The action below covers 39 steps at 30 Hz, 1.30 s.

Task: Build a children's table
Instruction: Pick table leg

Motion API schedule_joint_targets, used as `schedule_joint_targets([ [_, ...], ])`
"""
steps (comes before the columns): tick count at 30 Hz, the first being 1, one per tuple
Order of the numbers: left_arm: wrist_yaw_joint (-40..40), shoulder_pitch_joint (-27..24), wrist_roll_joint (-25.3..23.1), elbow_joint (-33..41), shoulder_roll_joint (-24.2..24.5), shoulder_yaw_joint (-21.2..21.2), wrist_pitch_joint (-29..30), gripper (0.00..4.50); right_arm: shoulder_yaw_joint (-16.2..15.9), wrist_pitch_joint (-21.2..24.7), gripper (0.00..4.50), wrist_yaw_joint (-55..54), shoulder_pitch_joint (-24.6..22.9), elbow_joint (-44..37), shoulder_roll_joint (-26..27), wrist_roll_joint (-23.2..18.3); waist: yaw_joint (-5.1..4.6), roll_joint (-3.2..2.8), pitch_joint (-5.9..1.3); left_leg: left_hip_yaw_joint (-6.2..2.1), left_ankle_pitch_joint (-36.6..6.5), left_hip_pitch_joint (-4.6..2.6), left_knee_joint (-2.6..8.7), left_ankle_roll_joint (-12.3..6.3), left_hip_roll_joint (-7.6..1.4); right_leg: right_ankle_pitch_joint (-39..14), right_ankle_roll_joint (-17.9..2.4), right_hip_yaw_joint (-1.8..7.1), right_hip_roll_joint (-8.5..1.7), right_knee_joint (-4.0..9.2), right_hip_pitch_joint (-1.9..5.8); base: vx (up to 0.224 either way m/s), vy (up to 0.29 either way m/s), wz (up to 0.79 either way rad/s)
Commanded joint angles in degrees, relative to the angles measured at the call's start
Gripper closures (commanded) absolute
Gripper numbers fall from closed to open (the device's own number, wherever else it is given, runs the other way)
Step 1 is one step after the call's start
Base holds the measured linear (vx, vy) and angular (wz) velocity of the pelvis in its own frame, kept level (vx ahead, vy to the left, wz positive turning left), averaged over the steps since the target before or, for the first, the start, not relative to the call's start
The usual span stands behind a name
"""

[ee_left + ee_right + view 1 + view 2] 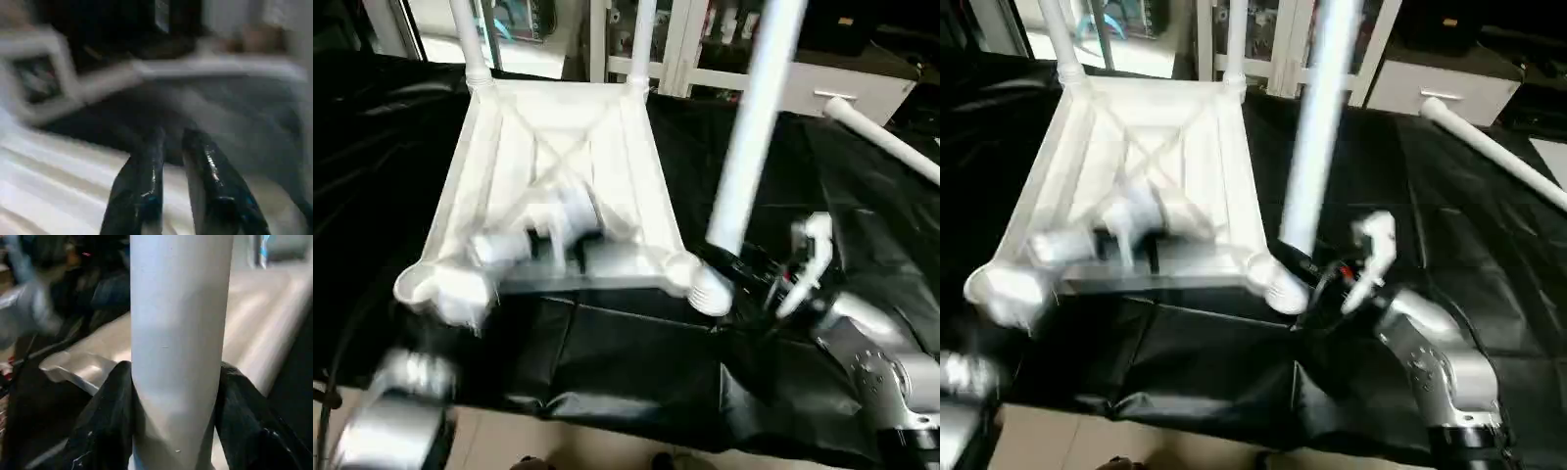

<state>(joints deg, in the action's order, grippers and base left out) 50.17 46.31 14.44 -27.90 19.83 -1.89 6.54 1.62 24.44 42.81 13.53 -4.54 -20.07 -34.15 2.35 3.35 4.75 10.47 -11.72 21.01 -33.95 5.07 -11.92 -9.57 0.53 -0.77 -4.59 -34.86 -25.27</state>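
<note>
The white tabletop (pixel 641 166) lies upside down on the black cloth, its X-ribs facing up. Two white legs (pixel 465 39) (pixel 641 39) stand upright in its far corner sockets. A third leg (pixel 754 117) leans slightly, its ribbed end at the near right corner socket (pixel 683 269). My right gripper (pixel 729 266) is shut on this leg (pixel 176 333) just above that end. The near left socket (pixel 416 284) holds nothing. My left gripper (pixel 563 253) hovers over the tabletop's near rim, fingers (pixel 142 186) a little apart and holding nothing.
A fourth leg (pixel 891 147) lies loose on the black cloth at the far right. The cloth-covered table's front edge (pixel 607 401) runs just below the tabletop, with pale floor beyond it. Cabinets and glass doors stand behind the table.
</note>
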Motion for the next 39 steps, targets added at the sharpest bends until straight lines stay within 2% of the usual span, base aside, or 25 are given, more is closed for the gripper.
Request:
schedule_joint_targets([
  [1,-4.20,0.50,0.58,-2.38,-1.51,0.65,2.16,3.57,-0.53,0.33,2.66,-0.56,0.53,-1.22,-0.08,1.02,0.30,0.03,-3.48,0.47,-9.39,-0.47,3.84,-2.57,-0.54,-9.65,-14.07,1.14,-2.01,3.57,3.77,0.000,0.000,0.00],
  [2,-6.39,2.00,-0.52,-3.35,-2.28,0.79,2.27,3.57,-1.51,0.25,2.66,-0.52,0.96,-1.41,-0.17,1.71,0.40,0.01,-3.52,0.43,-10.04,-0.61,3.96,-1.65,-0.60,-12.44,-12.83,1.16,-1.98,3.88,3.64,0.000,0.000,0.00],
  [3,-9.61,4.55,-3.20,-3.84,-4.02,-0.15,3.49,3.52,-3.16,0.20,2.66,-0.93,1.94,-1.56,-0.14,3.01,0.46,0.13,-3.82,0.41,-8.93,-0.65,3.82,-1.30,-0.51,-11.70,-11.97,1.19,-1.88,3.76,3.68,0.000,0.000,0.00],
  [4,-9.61,4.55,-3.20,-3.84,-4.02,-0.15,3.49,3.52,-3.16,0.20,2.66,-0.93,1.94,-1.56,-0.14,3.01,0.46,0.13,-3.82,0.41,-8.93,-0.65,3.82,-1.30,-0.51,-11.70,-11.97,1.19,-1.88,3.76,3.68,0.000,0.000,0.00],
  [5,-10.33,5.30,-4.13,-3.53,-4.72,-0.94,3.64,3.52,-3.65,0.28,2.66,-0.90,2.33,-1.61,-0.09,3.34,0.67,0.01,-4.22,0.44,-5.57,-0.72,3.56,-1.95,-0.52,-6.22,-12.48,1.19,-1.82,3.22,3.70,0.000,0.000,0.00],
  [6,-10.80,5.92,-4.00,-2.62,-5.71,-1.47,5.47,3.52,-4.08,0.44,2.66,-1.35,2.77,-1.51,-0.02,4.13,0.74,0.14,-4.33,0.42,-3.55,-0.41,3.48,-2.41,-0.47,-3.06,-13.07,1.16,-1.80,2.77,4.00,0.000,0.000,0.00],
  [8,-11.53,6.71,-4.49,-0.69,-7.48,-3.14,7.90,3.50,-4.66,0.70,2.66,-2.91,3.67,-0.61,0.17,5.93,1.10,0.08,-4.66,0.44,-0.64,-0.43,3.17,-3.34,-0.31,1.24,-14.19,1.12,-1.76,2.33,4.17,0.000,0.000,0.00],
  [9,-11.78,7.29,-5.04,2.01,-9.42,-5.28,10.25,3.50,-5.23,0.81,2.66,-4.84,4.61,0.70,0.25,8.04,1.23,0.03,-4.68,0.55,0.45,-0.50,3.06,-3.63,-0.31,3.28,-14.99,1.12,-1.72,2.18,4.10,0.000,0.000,0.00],
  [12,-11.03,7.42,-4.83,6.15,-10.43,-7.25,11.64,3.50,-5.78,0.56,2.66,-6.54,5.21,2.28,0.00,10.31,1.65,0.23,-4.67,0.61,0.83,-0.35,2.99,-4.15,-0.32,3.99,-15.98,1.19,-1.92,2.11,4.38,0.000,0.000,0.00],
  [13,-10.32,7.63,-2.69,10.92,-11.38,-8.13,13.71,3.50,-5.80,0.54,2.66,-7.96,5.61,3.61,-0.03,11.57,1.64,0.34,-4.72,0.64,0.60,-0.24,2.93,-4.15,-0.44,4.31,-16.22,1.21,-1.95,1.94,4.52,0.000,0.000,0.00],
  [15,-9.36,8.09,1.01,17.52,-12.92,-8.90,17.49,3.50,-5.66,0.42,2.66,-9.61,6.03,5.20,-0.14,12.93,1.67,0.36,-4.62,0.66,0.00,-0.12,2.91,-4.12,-0.29,2.83,-16.37,1.22,-1.95,2.07,4.61,0.000,0.000,0.00],
  [16,-9.36,8.09,1.01,17.52,-12.92,-8.90,17.49,3.50,-5.66,0.42,2.66,-9.61,6.03,5.20,-0.14,12.93,1.67,0.36,-4.62,0.66,0.00,-0.12,2.91,-4.12,-0.29,2.83,-16.37,1.22,-1.95,2.07,4.61,0.000,0.000,0.00],
  [17,-9.19,8.15,1.50,20.05,-13.74,-9.64,18.60,3.50,-5.58,0.55,2.66,-10.25,6.24,5.75,-0.15,13.21,1.51,0.52,-4.43,0.68,-1.29,-0.06,2.98,-4.06,-0.25,0.81,-15.96,1.17,-1.82,2.35,4.58,0.000,0.000,0.00],
  [19,-9.40,7.76,1.41,22.20,-14.81,-10.35,20.29,3.50,-5.41,0.62,2.66,-10.65,6.50,6.23,0.20,13.69,1.32,0.47,-4.28,0.65,-3.10,-0.11,3.05,-3.80,-0.30,-2.27,-15.04,1.15,-1.79,2.74,4.45,0.000,0.000,0.00],
  [22,-9.81,7.41,0.76,22.59,-15.38,-10.89,20.36,3.50,-5.46,0.44,2.66,-10.70,6.64,6.57,0.38,14.04,1.06,0.51,-4.30,0.52,-4.68,0.03,3.09,-3.08,-0.17,-5.88,-13.05,1.09,-1.63,3.11,4.42,0.000,0.000,0.00],
  [24,-9.99,7.15,0.15,22.11,-15.41,-10.89,19.86,3.50,-5.46,0.49,2.66,-10.92,6.85,6.66,0.63,14.13,0.97,0.48,-4.26,0.47,-4.67,0.01,3.11,-3.02,-0.16,-5.98,-12.67,1.07,-1.57,3.18,4.33,0.000,0.000,0.00],
  [26,-10.67,6.84,-0.49,22.21,-15.06,-10.88,20.14,3.50,-5.43,0.38,2.66,-11.13,7.02,6.80,0.80,14.26,0.85,0.46,-4.31,0.44,-4.65,-0.01,3.08,-2.97,-0.14,-5.76,-12.54,1.03,-1.52,3.15,4.27,0.000,0.000,0.00],
  [27,-11.14,6.68,-0.89,22.18,-14.59,-10.80,20.45,3.50,-5.41,0.37,2.66,-11.24,7.14,6.84,0.87,14.34,0.88,0.18,-4.26,0.40,-4.53,-0.03,3.09,-2.86,-0.13,-5.37,-12.59,1.03,-1.50,3.08,4.24,0.000,0.000,0.00],
  [29,-12.48,6.24,-2.25,20.97,-13.13,-9.72,19.94,3.50,-4.95,0.29,2.66,-11.14,7.31,6.53,0.63,14.13,0.85,0.24,-4.34,0.40,-3.91,-0.05,3.04,-3.12,-0.11,-3.90,-12.73,1.02,-1.41,2.94,4.28,0.000,0.000,0.00],
  [32,-11.93,4.50,-7.11,16.78,-7.58,-9.94,14.07,3.50,-2.43,0.84,2.66,-10.09,8.00,6.10,-0.26,11.93,0.79,0.12,-4.30,0.37,-3.62,-0.08,3.06,-3.56,-0.02,-3.30,-12.41,0.96,-1.26,2.94,4.27,0.000,0.000,0.00],
  [33,-10.67,3.51,-8.22,15.21,-5.79,-10.28,11.08,3.50,-1.59,1.15,2.66,-9.42,8.24,6.05,-0.75,11.06,0.69,0.03,-4.41,0.25,-3.89,-0.08,3.13,-3.62,0.06,-3.83,-11.77,0.99,-1.31,2.94,4.42,0.000,0.000,0.00],
  [34,-10.18,3.18,-8.50,14.73,-5.28,-10.37,10.12,3.50,-1.33,1.27,2.66,-9.19,8.34,6.06,-0.89,10.81,0.61,-0.03,-4.42,0.27,-3.61,-0.13,3.13,-3.43,-0.03,-3.30,-11.86,1.03,-1.30,2.84,4.35,0.000,0.000,0.00],
  [35,-7.30,1.40,-9.69,12.84,-2.81,-11.69,7.13,3.50,-0.35,2.34,2.66,-7.70,8.63,5.97,-1.72,9.28,0.67,-0.12,-4.39,0.32,-3.16,-0.37,3.09,-3.43,0.01,-2.60,-12.03,1.03,-1.20,2.87,4.15,0.000,0.000,0.00],
  [38,-3.63,-1.12,-11.24,10.41,0.06,-13.83,2.77,3.50,0.55,4.36,2.66,-5.17,8.89,5.84,-3.09,7.36,0.82,-0.23,-4.61,0.33,-1.58,-0.48,3.01,-3.80,-0.10,0.72,-13.23,1.03,-1.20,2.28,4.17,0.000,0.000,0.00],
  [39,1.59,-4.10,-9.47,8.43,1.51,-14.96,3.42,3.24,-0.03,5.86,2.66,-1.33,8.82,6.04,-6.02,6.91,1.00,-0.36,-4.61,0.43,-0.63,-0.63,2.95,-4.08,-0.11,2.76,-14.31,1.01,-1.20,2.07,4.04,0.000,0.000,0.00],
])
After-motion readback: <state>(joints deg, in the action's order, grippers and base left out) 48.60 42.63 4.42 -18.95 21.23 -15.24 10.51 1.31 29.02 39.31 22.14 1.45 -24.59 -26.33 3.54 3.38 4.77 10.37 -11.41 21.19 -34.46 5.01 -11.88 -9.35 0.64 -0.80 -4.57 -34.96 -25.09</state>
